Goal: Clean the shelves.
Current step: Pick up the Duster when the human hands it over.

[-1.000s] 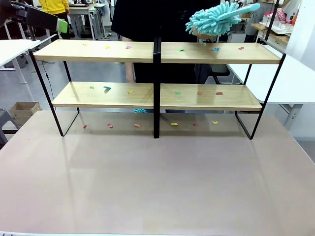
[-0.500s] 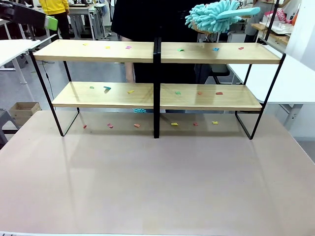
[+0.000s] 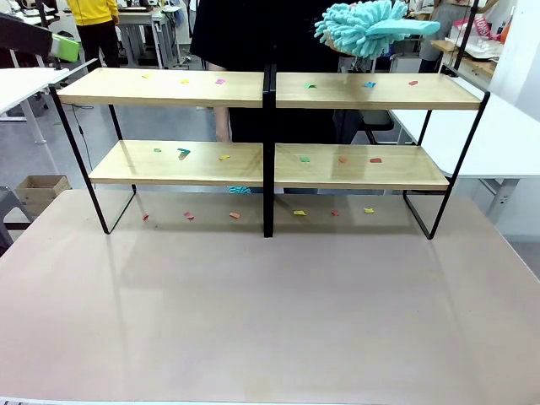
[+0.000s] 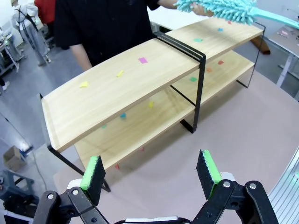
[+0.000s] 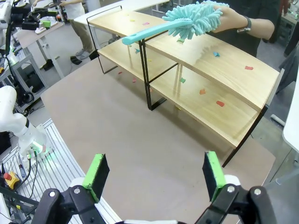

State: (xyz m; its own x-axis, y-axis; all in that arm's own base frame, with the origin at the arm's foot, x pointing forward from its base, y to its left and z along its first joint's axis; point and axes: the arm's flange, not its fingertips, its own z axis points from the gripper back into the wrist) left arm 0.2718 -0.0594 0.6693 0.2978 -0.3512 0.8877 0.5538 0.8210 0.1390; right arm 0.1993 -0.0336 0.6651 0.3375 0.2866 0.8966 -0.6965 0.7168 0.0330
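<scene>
The shelves stand across the upper half of the front view, at the far side of the table, with their black post in the centre. Small coloured paper scraps dot all four boards, and more lie on the table under the lower tier. At the upper right of the frame, above the top right board, a person's hand holds a fluffy turquoise duster clear of the wood. My left gripper sits at the bottom of its wrist view, fingers spread wide with nothing between them. My right gripper is likewise spread wide and empty.
</scene>
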